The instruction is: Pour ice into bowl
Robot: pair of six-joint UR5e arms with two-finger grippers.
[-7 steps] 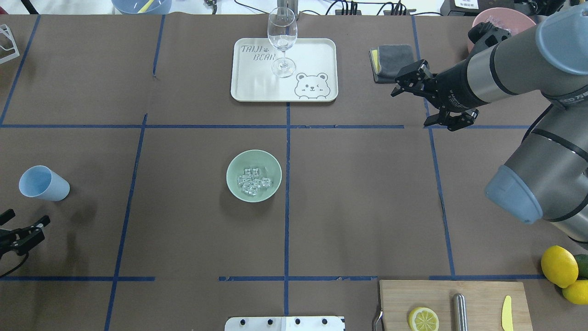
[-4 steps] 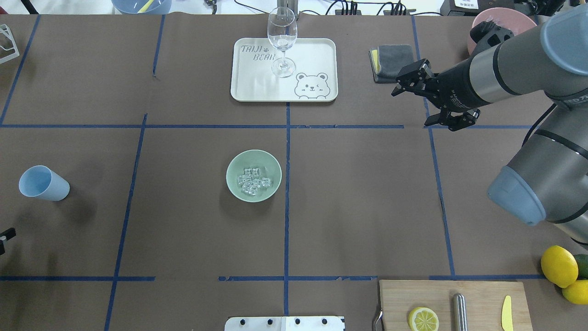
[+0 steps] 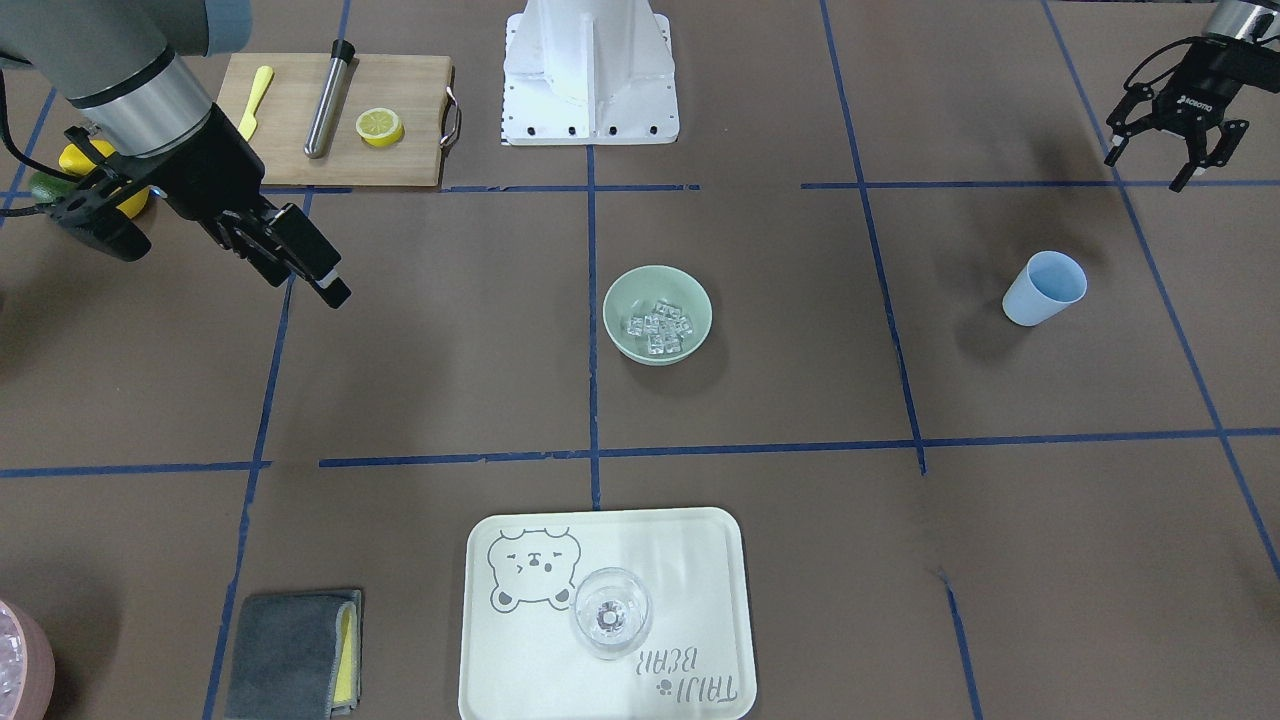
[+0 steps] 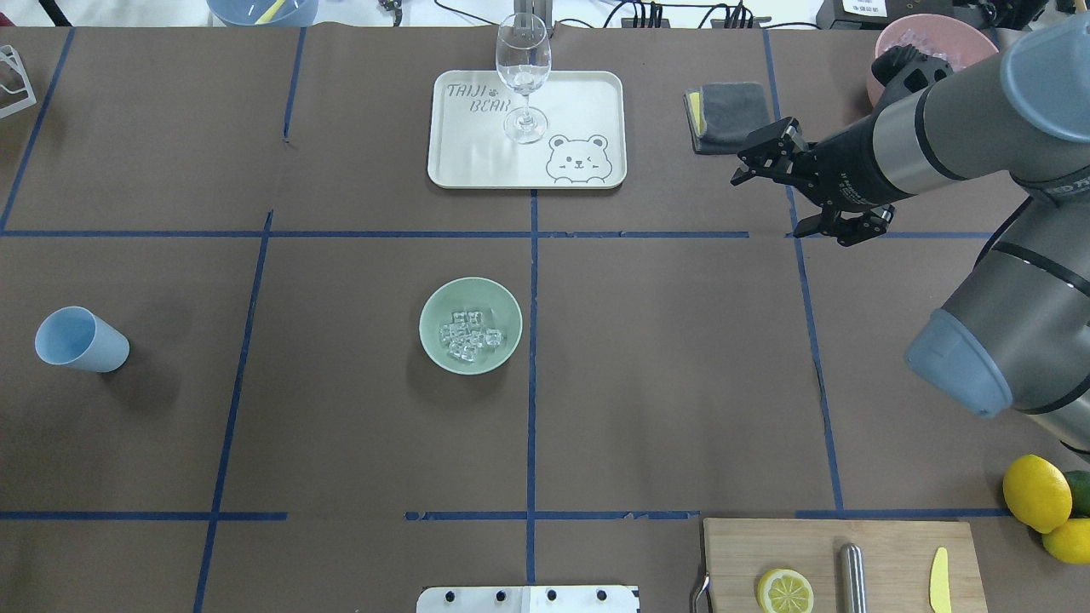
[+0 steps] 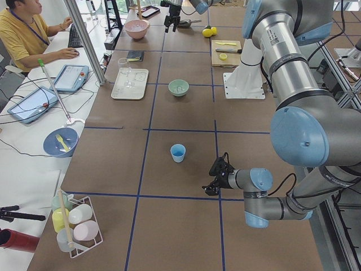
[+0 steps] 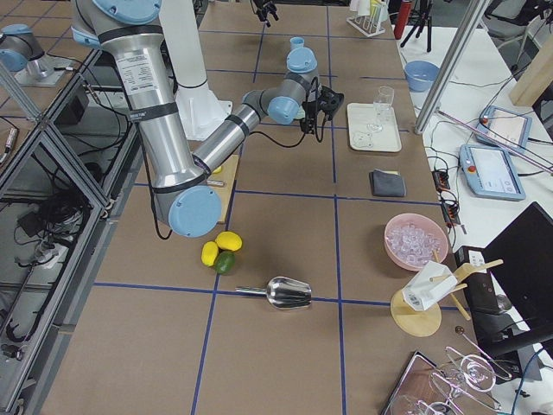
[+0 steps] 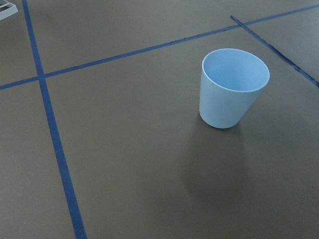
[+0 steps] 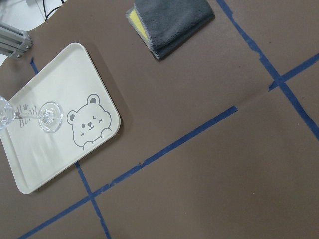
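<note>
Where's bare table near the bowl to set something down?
Widest free patch: between the bowl and the blue cup. Also bare: the stretch from the bowl toward the cutting board, and the strip between bowl and tray. Crowded: the cutting board's corner with the lemons, and around the grey cloth, where the right gripper hovers.

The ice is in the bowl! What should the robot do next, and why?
Probably just park the left gripper off to its own side. The ice lies in the bowl, the blue cup stands empty and upright, and that gripper is open, holding nothing, so no pouring looks left.
</note>
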